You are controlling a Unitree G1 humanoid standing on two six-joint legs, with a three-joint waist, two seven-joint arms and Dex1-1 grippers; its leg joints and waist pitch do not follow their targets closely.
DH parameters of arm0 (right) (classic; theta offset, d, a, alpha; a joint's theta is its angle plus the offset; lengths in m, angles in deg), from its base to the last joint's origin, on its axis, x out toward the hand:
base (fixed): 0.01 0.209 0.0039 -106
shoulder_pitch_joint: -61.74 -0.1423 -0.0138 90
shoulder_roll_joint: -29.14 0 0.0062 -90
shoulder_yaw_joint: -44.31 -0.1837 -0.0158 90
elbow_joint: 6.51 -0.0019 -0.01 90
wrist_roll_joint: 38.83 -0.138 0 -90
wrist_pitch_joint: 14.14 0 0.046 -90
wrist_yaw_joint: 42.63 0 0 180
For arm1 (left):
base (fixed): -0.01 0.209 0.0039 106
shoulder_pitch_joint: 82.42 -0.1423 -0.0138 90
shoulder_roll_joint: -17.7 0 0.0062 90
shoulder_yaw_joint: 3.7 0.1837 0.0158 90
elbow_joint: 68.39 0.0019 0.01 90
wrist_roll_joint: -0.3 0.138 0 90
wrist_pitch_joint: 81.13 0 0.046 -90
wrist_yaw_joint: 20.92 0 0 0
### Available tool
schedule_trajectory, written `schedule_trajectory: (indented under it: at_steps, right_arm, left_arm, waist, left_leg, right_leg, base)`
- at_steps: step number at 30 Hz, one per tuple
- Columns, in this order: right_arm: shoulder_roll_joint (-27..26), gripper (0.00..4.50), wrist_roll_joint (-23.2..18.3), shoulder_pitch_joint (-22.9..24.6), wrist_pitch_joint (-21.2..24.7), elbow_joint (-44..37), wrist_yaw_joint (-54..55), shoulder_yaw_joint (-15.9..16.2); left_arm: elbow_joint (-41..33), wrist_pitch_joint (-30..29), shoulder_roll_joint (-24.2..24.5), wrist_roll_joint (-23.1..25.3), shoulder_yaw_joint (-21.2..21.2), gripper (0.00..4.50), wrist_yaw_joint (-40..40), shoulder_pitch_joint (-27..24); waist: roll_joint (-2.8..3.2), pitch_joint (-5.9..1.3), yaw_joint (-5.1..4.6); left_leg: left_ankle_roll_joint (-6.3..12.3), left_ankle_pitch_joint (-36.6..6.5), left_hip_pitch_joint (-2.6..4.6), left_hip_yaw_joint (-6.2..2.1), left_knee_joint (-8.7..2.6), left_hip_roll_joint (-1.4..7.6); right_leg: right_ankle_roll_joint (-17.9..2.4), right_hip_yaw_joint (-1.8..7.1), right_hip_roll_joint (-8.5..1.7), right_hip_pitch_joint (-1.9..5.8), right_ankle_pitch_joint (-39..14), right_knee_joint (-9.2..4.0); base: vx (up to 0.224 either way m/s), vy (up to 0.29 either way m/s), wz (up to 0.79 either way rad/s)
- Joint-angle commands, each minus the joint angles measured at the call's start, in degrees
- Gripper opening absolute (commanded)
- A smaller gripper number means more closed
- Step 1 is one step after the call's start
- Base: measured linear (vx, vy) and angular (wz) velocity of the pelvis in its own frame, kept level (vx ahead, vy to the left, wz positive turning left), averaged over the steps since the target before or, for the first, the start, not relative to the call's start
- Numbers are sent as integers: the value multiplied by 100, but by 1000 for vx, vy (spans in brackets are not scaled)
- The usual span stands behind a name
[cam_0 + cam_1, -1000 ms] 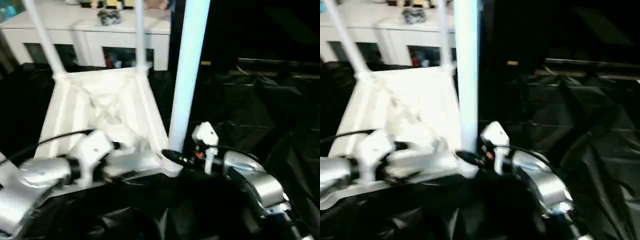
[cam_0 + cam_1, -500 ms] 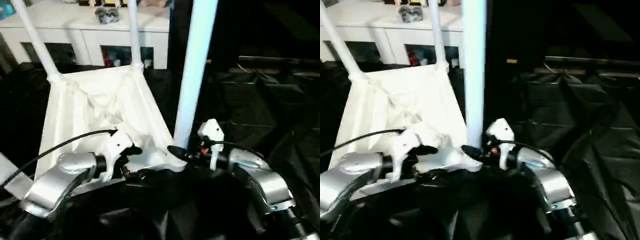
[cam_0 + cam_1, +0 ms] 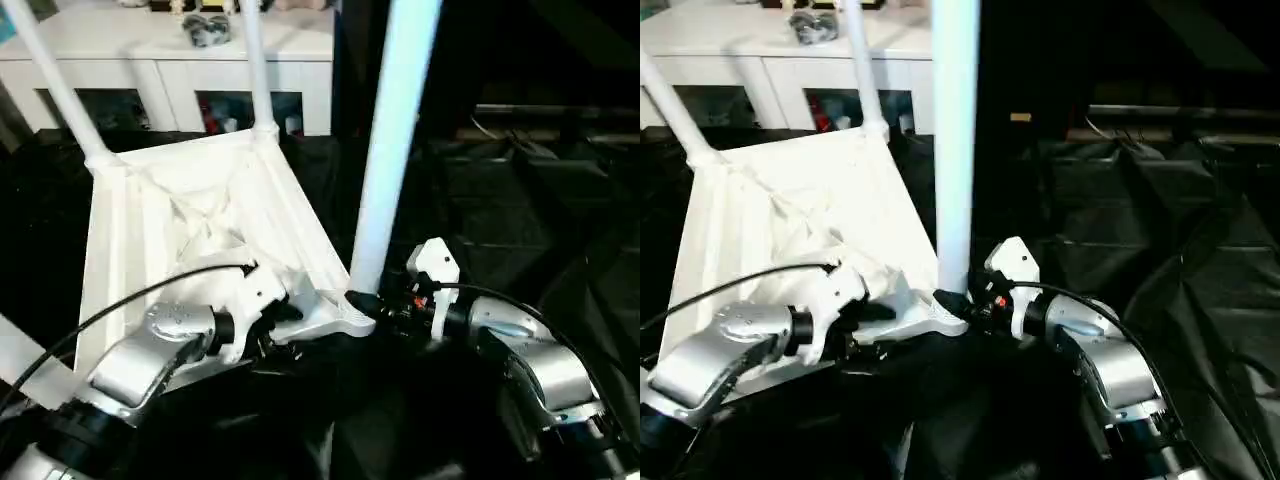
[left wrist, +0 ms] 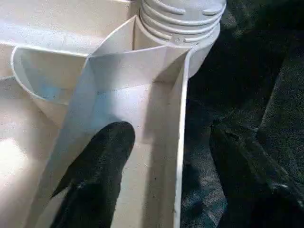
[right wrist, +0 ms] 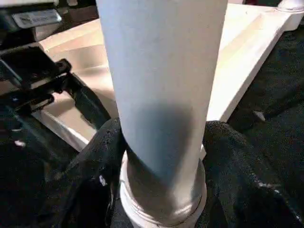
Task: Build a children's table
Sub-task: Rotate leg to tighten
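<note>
The white tabletop point(image 3: 200, 210) lies upside down on black cloth, ribbed underside up. Two white legs point(image 3: 50, 80) point(image 3: 255, 60) stand in its far corner sockets. A third leg point(image 3: 395, 150) stands upright in the near right socket point(image 3: 350, 315). My right gripper point(image 3: 368, 305) is shut around this leg's base, with black fingers point(image 5: 95, 166) on either side of the tube point(image 5: 161, 95). My left gripper point(image 3: 285, 315) is at the near edge beside that socket. It straddles the rim wall point(image 4: 180, 142), with one finger point(image 4: 95, 175) inside the ribbed pocket.
A white cabinet point(image 3: 170, 50) with glass doors stands behind the tabletop, small items on its top. Crumpled black sheeting point(image 3: 520, 220) covers the surface to the right and in front. A black cable point(image 3: 120, 305) runs along my left forearm.
My left gripper has slid right along the near edge to the corner socket. The right gripper has stayed on the leg's base. The head camera has shifted slightly.
</note>
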Motion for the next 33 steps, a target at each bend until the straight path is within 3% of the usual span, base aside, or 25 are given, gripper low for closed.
schedule_trajectory:
  at_steps: [1,8,10,17,19,21,24,29,30,33]
  right_arm:
    - [42,277,9,19,-34,-134,-9,-47]
    - [83,277,8,53,-40,-161,-35,-43]
    - [139,277,30,71,-53,-151,-66,-43]
    - [195,277,135,-5,-160,133,-199,62]
    - [204,247,150,-52,-175,207,-276,119]
    - [202,240,136,-116,-168,301,-383,180]
    - [181,215,225,-254,-263,515,-479,279]
    - [144,203,368,-443,-411,785,-610,434]
    - [146,200,380,-484,-424,831,-672,461]
    - [182,199,460,-535,-514,908,-806,537]
  left_arm:
    - [222,-70,-30,163,-14,276,178,107]
    - [381,-87,-114,127,-98,227,135,157]
    - [324,-104,-101,94,-94,193,19,110]
    - [123,-178,60,36,83,143,-380,-52]
    - [68,-209,67,-7,75,124,-439,-72]
    - [20,-183,76,-43,58,106,-543,-104]
    - [-61,-144,108,-106,35,82,-699,-162]
    - [-134,-141,171,-117,-1,58,-760,-230]
    - [-151,-151,184,-117,-20,34,-767,-244]
    - [-143,-140,190,-109,-74,21,-778,-272]
  waist:
    - [27,-318,-10]
    - [34,-326,-2]
    - [42,-322,-4]
    - [55,-331,-14]
    - [21,-330,-23]
    - [41,-329,-13]
    - [-16,-318,-24]
    - [10,-319,-78]
    - [-39,-322,-91]
    - [-16,-320,-125]
  left_leg:
    - [23,-1154,72,-223,-452,455]
    - [68,-1125,71,-222,-446,455]
    - [62,-1163,73,-223,-449,455]
    - [102,-1112,70,-227,-448,464]
    - [128,-1085,64,-220,-445,459]
    - [154,-1059,70,-210,-431,454]
    - [188,-1067,63,-204,-440,453]
    - [199,-1034,41,-223,-442,448]
    - [231,-993,40,-219,-437,454]
    - [260,-979,49,-211,-432,451]
  right_leg:
    - [-1238,352,-566,185,-823,-416]
    - [-1245,353,-576,181,-817,-422]
    - [-1231,352,-578,184,-901,-430]
    - [-1258,346,-576,176,-814,-416]
    - [-1309,346,-575,182,-762,-405]
    - [-1335,349,-582,174,-784,-416]
    - [-1304,347,-578,176,-904,-424]
    - [-1289,336,-578,188,-961,-413]
    - [-1311,344,-588,193,-904,-402]
    - [-1355,338,-572,183,-840,-407]
  base:
    - [0,0,0]
    - [0,0,0]
    - [0,0,0]
    - [0,0,0]
    - [0,0,0]
    - [0,0,0]
    - [0,0,0]
    - [0,0,0]
    - [0,0,0]
    - [0,0,0]
